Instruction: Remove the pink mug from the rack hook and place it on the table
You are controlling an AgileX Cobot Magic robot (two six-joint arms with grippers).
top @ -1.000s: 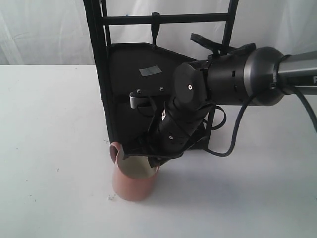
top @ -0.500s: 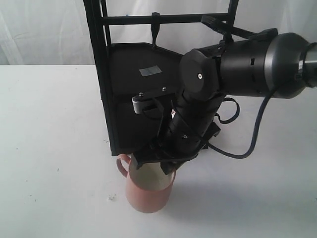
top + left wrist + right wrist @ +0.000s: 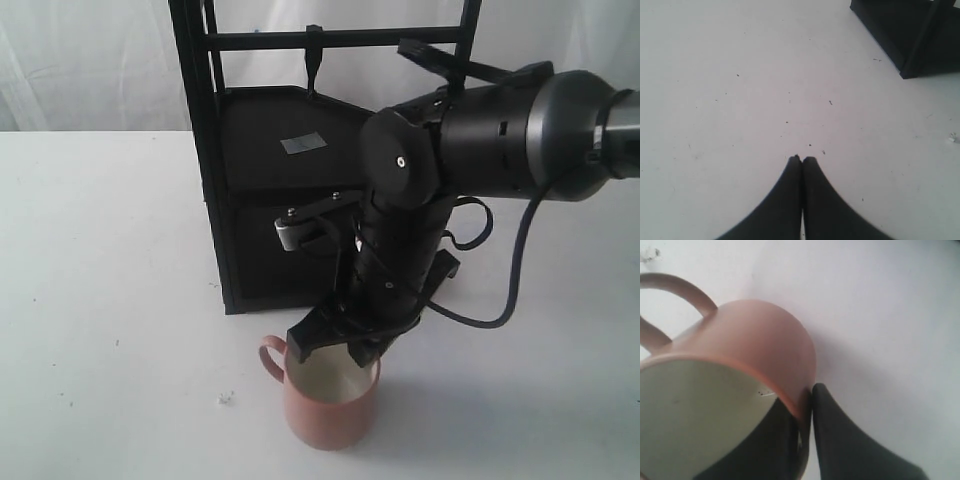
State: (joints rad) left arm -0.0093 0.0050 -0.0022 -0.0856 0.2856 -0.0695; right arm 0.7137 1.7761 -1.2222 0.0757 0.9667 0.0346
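The pink mug [image 3: 325,410] stands upright on or just above the white table [image 3: 110,300], in front of the black rack [image 3: 205,150], its handle to the left. My right gripper [image 3: 340,350] is shut on the mug's rim, one finger inside the cream interior and one outside. In the right wrist view the pink mug [image 3: 760,340] fills the left half of the frame with my right gripper [image 3: 807,395] pinching its wall. The empty rack hook [image 3: 314,62] hangs from the top crossbar. My left gripper [image 3: 802,159] is shut with nothing in it, over bare table [image 3: 740,75].
The rack's lower shelf and base [image 3: 290,240] stand just behind the mug. A rack corner [image 3: 905,35] shows in the left wrist view. A small white crumb [image 3: 223,399] lies left of the mug. A cable [image 3: 510,290] loops off the right arm.
My right gripper has carried the mug forward and to the right, away from the rack's base. The left gripper has no earlier frame.
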